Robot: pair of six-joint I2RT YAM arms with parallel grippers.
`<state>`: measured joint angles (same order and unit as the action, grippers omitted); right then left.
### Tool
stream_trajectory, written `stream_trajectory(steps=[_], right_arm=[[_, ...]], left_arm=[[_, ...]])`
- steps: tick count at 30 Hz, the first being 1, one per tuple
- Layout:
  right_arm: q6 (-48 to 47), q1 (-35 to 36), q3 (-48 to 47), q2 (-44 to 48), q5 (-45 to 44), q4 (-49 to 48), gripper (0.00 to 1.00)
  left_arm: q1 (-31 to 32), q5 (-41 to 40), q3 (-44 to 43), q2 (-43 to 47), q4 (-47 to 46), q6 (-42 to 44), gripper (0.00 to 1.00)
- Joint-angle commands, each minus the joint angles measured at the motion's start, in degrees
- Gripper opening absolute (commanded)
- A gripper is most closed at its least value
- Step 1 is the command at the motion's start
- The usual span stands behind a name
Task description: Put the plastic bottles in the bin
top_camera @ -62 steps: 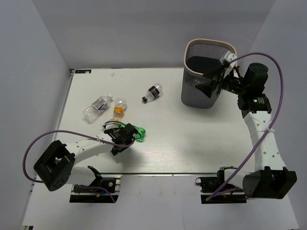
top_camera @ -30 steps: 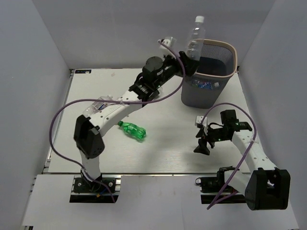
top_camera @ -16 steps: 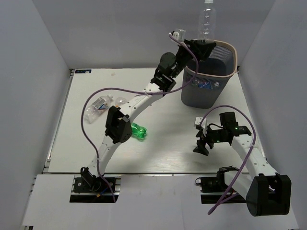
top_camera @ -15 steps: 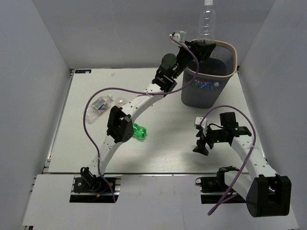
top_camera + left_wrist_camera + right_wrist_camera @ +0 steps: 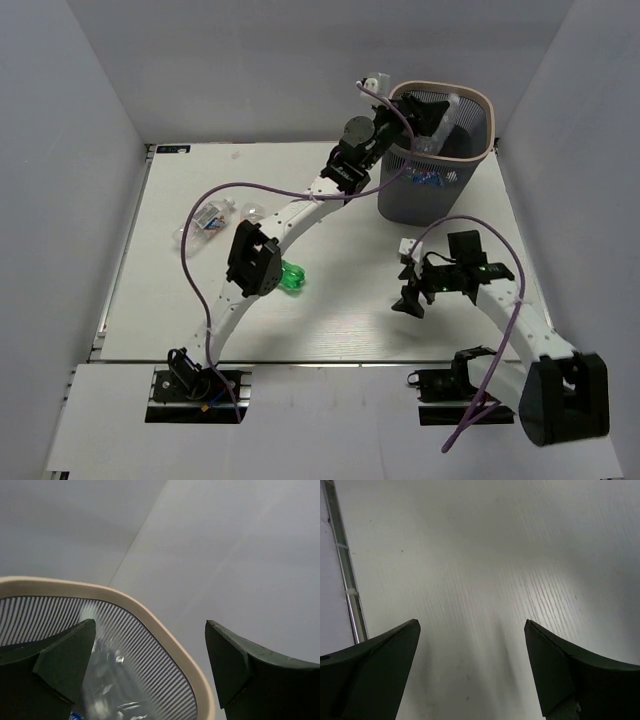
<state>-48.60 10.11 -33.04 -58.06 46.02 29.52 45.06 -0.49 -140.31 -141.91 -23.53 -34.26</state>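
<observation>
Clear plastic, blurred, just below the left gripper (image 5: 150,625) and inside the bin (image 5: 50,587): one clear bottle (image 5: 107,675), seemingly free of both fingers, perhaps mid-drop. Left jaws spread wide, gripping nothing, poised over the beige rim with mesh wall beneath. Lower in the bin, seen through the mesh from above, a blue-labelled bottle (image 5: 428,180) among others too small to sort out.

Right gripper (image 5: 472,625) also wide apart and empty, low over bare table (image 5: 470,555), nothing between or under its fingers.

Not yet binned: green bottle (image 5: 292,278) on its side, well off to the left of the right gripper and much nearer the robot's base than the left one, partly hidden by the left arm's elbow. Further left again, two clear ones (image 5: 205,220), near each other and well apart from both grippers.

Handling, by judgement only: most likely empty, so very light and easily knocked rolling on the smooth top. Thin walls, probably yielding and slippery under a hard squeeze; stiffer at neck and cap. Best taken across the belly, fingers square to the long axis, closing gently and from straight above. For the green one, a grasp near mid-body to keep it from tipping on the lift over that tall rim.
</observation>
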Motion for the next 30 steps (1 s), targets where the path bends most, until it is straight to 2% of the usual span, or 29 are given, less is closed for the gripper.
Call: stream_trajectory(steps=[1,2,3,4,5,6,7,10,11,12,13,14,15,16,17,18,19,20,21,23,24,25,27,30], right_arm=[[1.84,3.86,-4.57,-8.1,2.41,-6.22,0.9],[2.36,7.61,-5.45,-11.25,2.58,-7.97,0.9],[4.8,8.95,-8.59,-12.5,2.06,-8.68,0.88],[5.96,10.53,-9.67,-14.08,2.06,-9.21,0.86],[7.36,13.85,-10.72,-17.49,2.23,-9.74,0.84],[9.29,14.58,-14.3,-19.52,2.32,-9.92,0.84],[9.75,15.81,-15.82,-20.59,2.49,-9.05,0.84],[11.15,16.7,-19.52,-23.41,1.37,-6.84,0.84],[11.85,16.7,-19.61,-21.85,0.57,-7.02,0.86],[12.21,16.61,-19.0,-21.22,0.13,-7.37,0.9],[12.91,16.7,-18.73,-20.17,-0.66,-8.41,0.9],[14.05,16.87,-18.82,-19.72,-0.84,-8.34,0.9],[15.28,17.83,-18.3,-19.02,-1.63,-8.68,0.9],[18.68,18.19,-18.12,-19.19,-1.98,-12.52,0.9],[21.15,18.45,-18.12,-19.37,-1.2,-13.08,0.9],[22.05,19.85,-20.29,-22.15,-0.5,-13.08,0.9],[24.58,20.38,-21.44,-23.4,0.29,-12.91,0.9],[27.82,21.78,-22.33,-24.63,0.91,-13.43,0.9],[30.21,22.84,-25.03,-28.12,1.26,-14.48,0.9],[32.68,27.06,-28.72,-31.47,-0.39,-17.37,0.9],[34.6,28.11,-29.88,-32.72,-1.1,-17.39,0.9],[35.58,30.99,-30.94,-34.99,-3.11,-17.65,0.9],[40.74,32.6,-34.02,-37.82,-6.54,-20.11,0.89],[45.86,34.89,-37.09,-41.77,-15.92,-23.97,0.9]], left_arm=[[-0.06,1.02,3.08,13.47,0.93,4.36,1.0],[-0.06,1.02,5.46,16.37,2.25,5.77,1.0],[-0.06,-0.46,8.36,22.66,4.09,7.35,1.0],[-0.06,-1.52,11.43,25.25,4.89,9.37,1.0],[-0.75,-2.31,14.16,26.58,6.72,11.3,1.0],[-1.28,-1.8,13.23,26.07,8.48,11.32,1.0],[-1.98,-1.1,5.74,20.41,14.68,10.02,1.0],[-4.19,3.12,-8.7,11.06,24.38,3.25,1.0],[-4.19,3.13,-8.06,12.26,24.41,3.24,1.0],[-4.19,1.04,-4.92,15.75,23.8,6.19,1.0],[-3.23,-0.37,9.04,20.83,21.27,8.92,1.0],[-3.22,-2.13,17.79,26.8,13.59,10.95,1.0],[-4.01,-6.76,25.1,37.21,12.21,11.06,1.0],[-4.54,-9.41,34.31,41.4,13.76,9.75,1.0],[-5.06,-13.27,37.27,45.19,21.52,8.78,1.0],[-5.07,-21.57,43.13,48.97,24.55,10.69,1.0],[-5.07,-23.57,46.24,56.14,27.02,10.71,1.0],[-5.07,-25.77,48.88,59.34,30.0,9.75,1.0],[-5.07,-29.62,52.73,62.16,36.91,8.26,1.0],[-4.01,-36.12,54.96,68.91,45.89,5.45,1.0],[-4.01,-36.68,57.23,71.22,55.34,2.56,1.0],[-4.01,-37.9,58.73,73.68,59.09,-2.86,1.0],[-4.01,-40.46,63.81,82.08,66.64,-7.47,1.0],[-4.01,-41.08,69.8,90.29,71.58,-13.19,1.0]])
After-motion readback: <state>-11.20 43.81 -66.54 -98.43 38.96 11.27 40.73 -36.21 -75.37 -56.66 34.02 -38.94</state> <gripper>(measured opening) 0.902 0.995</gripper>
